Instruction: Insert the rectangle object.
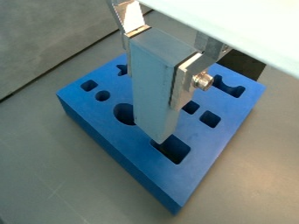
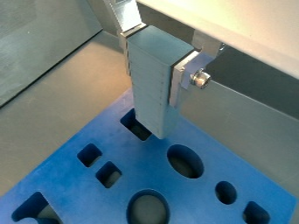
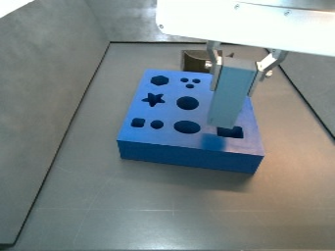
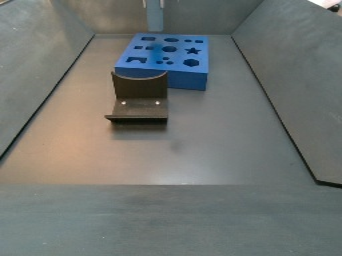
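Pincer [image 1: 158,48] clamped on block [image 1: 156,87], silver fingers [image 1: 191,74] pinching its upper part from two opposite faces. Grip high, presumably to leave the lower length free to enter a hole.

Block held upright, long axis vertical, over board [image 1: 100,122]. Lower end just beside the mouth of rectangular slot [image 1: 173,149] in both wrist views; the tip has not entered. In a side view, block [image 3: 233,90] stands over the board's right end, dark slot opening [image 3: 229,129] showing just beside its base. Faces look squared to the slot edges, likely so it can slide in without jamming.

Board [image 3: 183,123] flat on desk [image 3: 78,147], other shaped holes (star, circles, small squares) empty.

Fixture [image 4: 138,95] on the floor, just near of board [image 4: 174,60] in the other side view, nothing in it. There the block shows only as a sliver at the top edge.

Judgement: insertion at alignment stage; small sideways shift over the slot, then straight descent called for; slight tilt could catch a slot edge.
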Available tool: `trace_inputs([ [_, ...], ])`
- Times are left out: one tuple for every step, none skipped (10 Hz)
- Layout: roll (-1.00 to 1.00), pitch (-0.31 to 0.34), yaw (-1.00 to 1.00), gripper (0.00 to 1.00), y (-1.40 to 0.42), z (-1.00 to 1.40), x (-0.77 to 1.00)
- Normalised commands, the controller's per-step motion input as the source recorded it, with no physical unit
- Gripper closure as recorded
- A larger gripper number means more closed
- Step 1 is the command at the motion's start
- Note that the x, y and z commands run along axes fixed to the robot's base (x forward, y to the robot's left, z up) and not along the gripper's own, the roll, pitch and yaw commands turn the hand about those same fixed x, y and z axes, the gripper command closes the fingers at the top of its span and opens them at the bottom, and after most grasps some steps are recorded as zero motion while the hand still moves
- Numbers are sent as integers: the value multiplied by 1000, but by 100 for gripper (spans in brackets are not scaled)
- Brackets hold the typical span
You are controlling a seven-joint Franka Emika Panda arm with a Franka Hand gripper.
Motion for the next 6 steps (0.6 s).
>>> trace_inputs([
  [-17,27,0,100,77,-471,717],
  [-53,40,0,100,0,-340,789],
  [-109,61,0,100,0,-189,691],
  [-67,91,-43,100,0,-111,740],
  [0,103,0,100,0,-149,666],
  [19,77,51,100,20,-231,494],
])
